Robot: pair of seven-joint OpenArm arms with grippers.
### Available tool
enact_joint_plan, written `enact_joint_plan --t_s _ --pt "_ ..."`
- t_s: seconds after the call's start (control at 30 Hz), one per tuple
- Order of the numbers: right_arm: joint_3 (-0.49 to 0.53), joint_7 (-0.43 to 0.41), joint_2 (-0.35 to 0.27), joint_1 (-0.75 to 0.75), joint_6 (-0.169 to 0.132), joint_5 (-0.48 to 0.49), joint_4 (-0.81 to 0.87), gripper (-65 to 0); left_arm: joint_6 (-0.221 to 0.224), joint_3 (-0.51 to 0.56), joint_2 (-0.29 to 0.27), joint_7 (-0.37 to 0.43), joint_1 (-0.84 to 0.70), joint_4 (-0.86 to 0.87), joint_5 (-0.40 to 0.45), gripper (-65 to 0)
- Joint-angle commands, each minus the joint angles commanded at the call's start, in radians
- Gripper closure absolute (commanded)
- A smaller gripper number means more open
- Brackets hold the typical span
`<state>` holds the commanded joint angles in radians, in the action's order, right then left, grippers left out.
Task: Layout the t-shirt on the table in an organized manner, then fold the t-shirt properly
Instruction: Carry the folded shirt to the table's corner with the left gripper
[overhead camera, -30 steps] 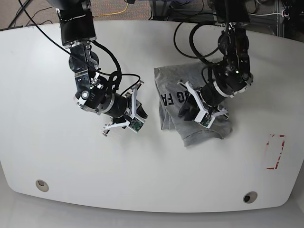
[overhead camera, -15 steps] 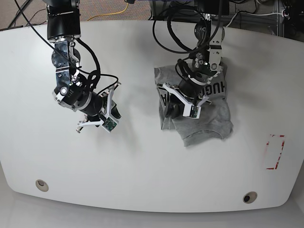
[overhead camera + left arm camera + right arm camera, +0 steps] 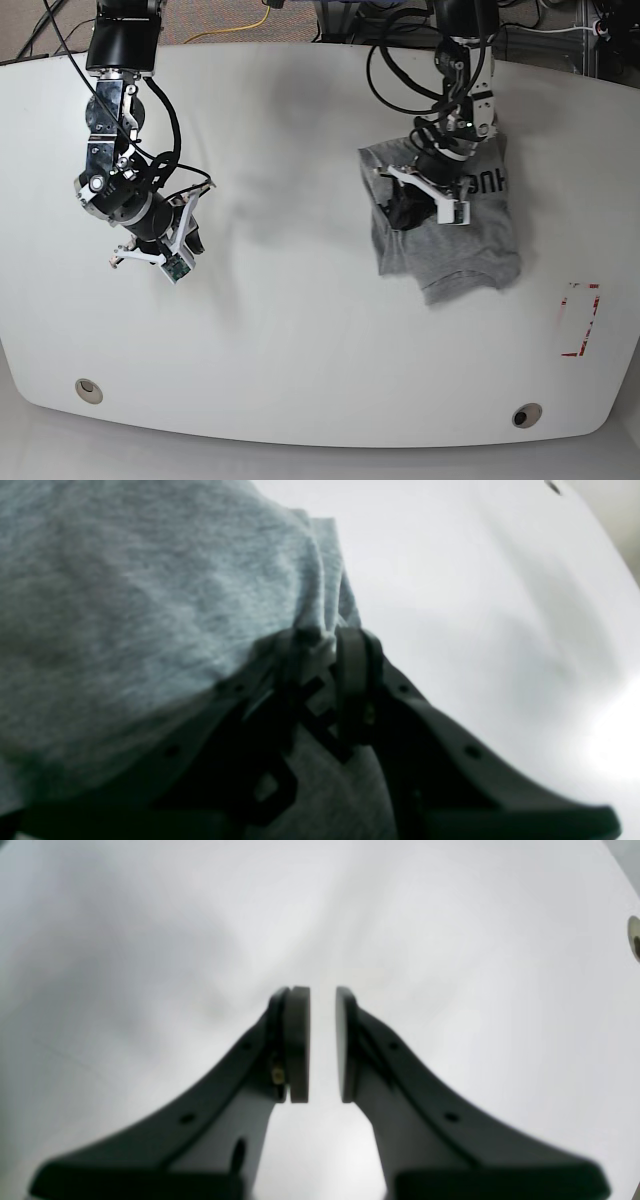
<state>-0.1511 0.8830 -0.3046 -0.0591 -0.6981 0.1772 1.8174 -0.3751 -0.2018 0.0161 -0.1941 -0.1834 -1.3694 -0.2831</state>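
Note:
The heather-grey t-shirt (image 3: 470,250) lies bunched on the right half of the white table (image 3: 300,330), with part of its dark lettering showing near the top right. My left gripper (image 3: 400,215) sits at the shirt's left edge. In the left wrist view this gripper (image 3: 324,640) is shut on a raised fold of the t-shirt (image 3: 125,580). My right gripper (image 3: 150,255) hovers over bare table far to the left. In the right wrist view the right gripper (image 3: 323,1005) holds nothing, and only a thin slit separates its pads.
A red tape rectangle (image 3: 580,320) marks the table near the right edge. Two round grommet holes (image 3: 88,389) (image 3: 526,414) sit near the front edge; one grommet (image 3: 635,937) shows at the right wrist view's edge. Cables hang behind both arms.
My left gripper has dragged the t-shirt to the right, shifting the whole bundle with it. The right arm has swung further left, away from the shirt.

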Motion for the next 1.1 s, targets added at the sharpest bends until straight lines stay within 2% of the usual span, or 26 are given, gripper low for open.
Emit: enact_joint_plan --t_s 0.17,0.47,0.53,0.63,0.77,0.9,1.0,1.1 --pt "0.002 0.0 0.002 0.02 0.0 0.002 0.011 -7.9 -0.002 -0.094 0.112 -0.061 -0.063 -0.055 -0.098 -11.3" --pt "0.003 0.0 0.041 0.074 0.0 0.0 0.06 -7.9 -0.003 -0.235 0.304 -0.071 -0.133 -0.063 -0.23 -11.3" --pt "0.006 0.0 0.041 0.08 0.0 0.002 0.072 -7.9 -0.006 -0.236 0.328 -0.075 -0.133 -0.068 -0.247 -11.3" --pt "0.008 0.0 0.054 0.091 0.0 0.002 0.084 -7.9 -0.054 -0.239 0.371 -0.103 -0.132 -0.084 -0.301 -11.3" --pt "0.008 0.0 0.063 0.092 0.0 0.0 0.087 -7.9 -0.063 -0.239 0.379 -0.13 -0.13 -0.127 -0.338 -11.3" --pt "0.008 0.0 0.063 0.094 0.0 0.0 0.087 -7.9 -0.063 -0.239 0.37 -0.201 -0.13 -0.229 -0.338 -11.3" --pt "0.008 0.0 0.063 0.094 0.0 0.0 0.087 -7.9 -0.063 -0.264 0.325 -0.25 -0.155 -0.328 -0.336 -11.1" --pt "0.008 0.0 0.063 0.094 0.0 0.0 0.087 -7.9 -0.063 -0.368 0.281 -0.275 -0.206 -0.407 -0.336 -11.1"
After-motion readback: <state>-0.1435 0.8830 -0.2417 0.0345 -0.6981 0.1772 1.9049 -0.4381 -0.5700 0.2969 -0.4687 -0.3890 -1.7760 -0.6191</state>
